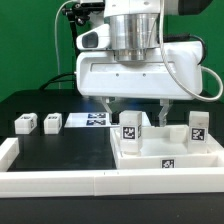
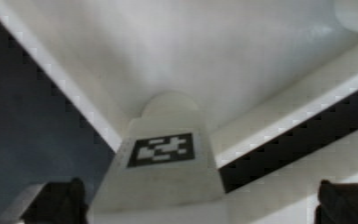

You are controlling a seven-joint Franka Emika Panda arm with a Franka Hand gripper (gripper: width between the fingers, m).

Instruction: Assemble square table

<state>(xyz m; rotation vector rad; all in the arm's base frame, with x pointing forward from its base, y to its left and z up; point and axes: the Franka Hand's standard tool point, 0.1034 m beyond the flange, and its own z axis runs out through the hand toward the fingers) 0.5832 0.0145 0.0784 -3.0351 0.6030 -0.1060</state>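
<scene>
While the gripper (image 1: 138,110) hangs over the slab (image 1: 165,152), you're on a leg-fitting step, by my read. The slab sits at the bench (image 1: 60,150) front edge, toward the exterior view's right, close against the barrier wall (image 1: 60,182).

One leg (image 1: 131,125) stands upright on the slab by its corner on the exterior view's left. A second leg (image 1: 197,125) stands upright by the corner on the exterior view's right. Can't tell if either is screwed home or just placed.

Two legs are not yet fitted. The outer block (image 1: 24,123) and the inner block (image 1: 51,122) lie on the bench toward its edge on the exterior view's left, well apart from the slab. The marker board (image 1: 90,120) lies between them and the slab.

**Gripper:** jaws spread wide but not fully, holding nothing. They straddle the first leg. In the wrist view the leg (image 2: 163,150) rises between the fingertips (image 2: 60,203), nearer one than the other, and I see no contact.

**Next move, as I judge it:**
- You need to centre on that leg, since it sits off-middle.
- Stay at this height; the pads are already level with its sides.
- Close squarely.
- Then turn it into its seat.

A skewed close would likely tip or shove it.
</scene>
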